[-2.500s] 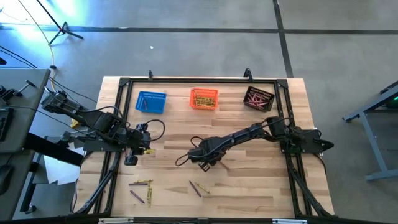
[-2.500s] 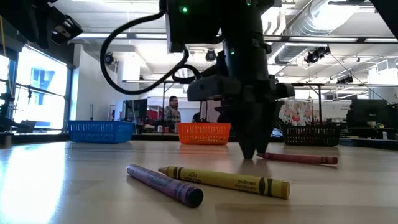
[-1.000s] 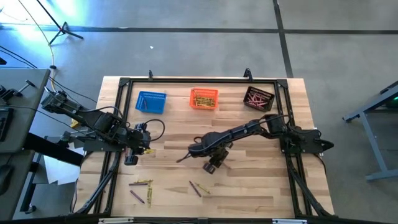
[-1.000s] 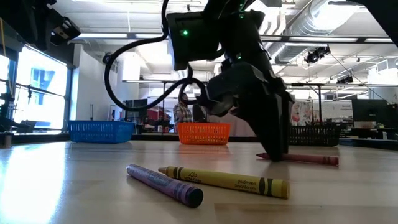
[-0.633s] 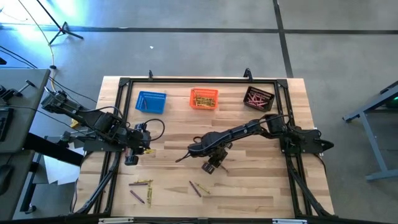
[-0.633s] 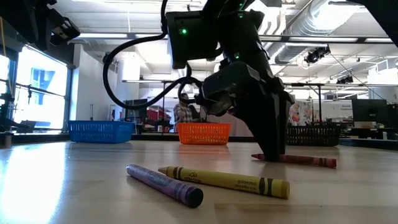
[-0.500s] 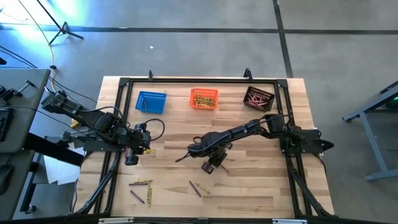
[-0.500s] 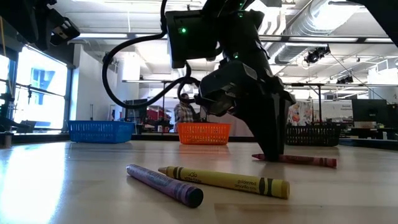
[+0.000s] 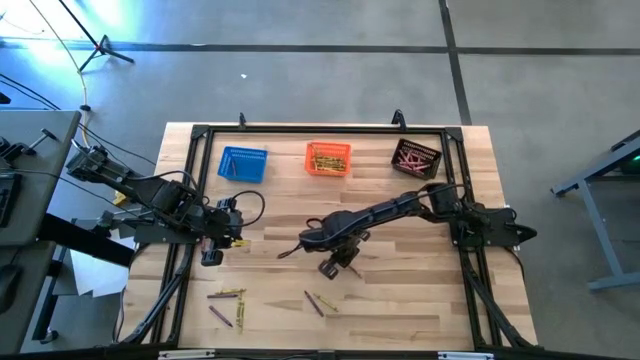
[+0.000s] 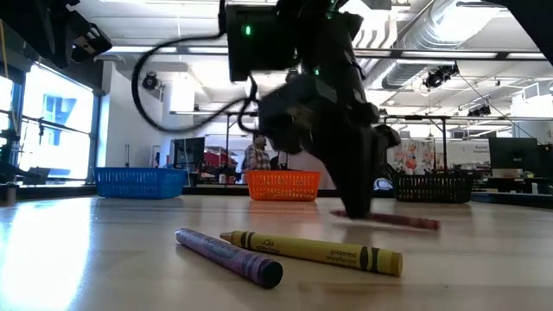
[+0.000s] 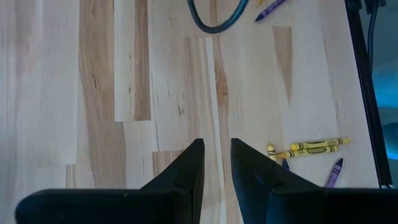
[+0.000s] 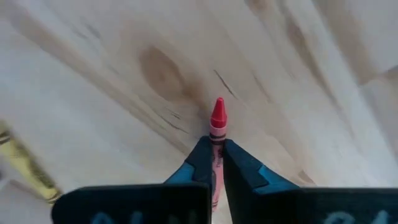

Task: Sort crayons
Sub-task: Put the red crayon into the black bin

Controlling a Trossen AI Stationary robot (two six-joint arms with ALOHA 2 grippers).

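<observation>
The right end effector is clamped on a red crayon, tip pointing forward beyond the fingers.

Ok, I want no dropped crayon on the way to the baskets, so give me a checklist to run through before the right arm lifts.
1. Right hand shut on the red crayon: ok.
2. Crayon sits straight between the fingers, tip pointing out ahead: ok.
3. Crayon clear of the table: cannot tell.
4. Black basket, which already holds reddish crayons, open from above: ok.
5. Left hand waits at the table's left side, away from the route: ok.
6. Loose crayons lie nearer the front edge, apart from the right hand: ok.
</observation>
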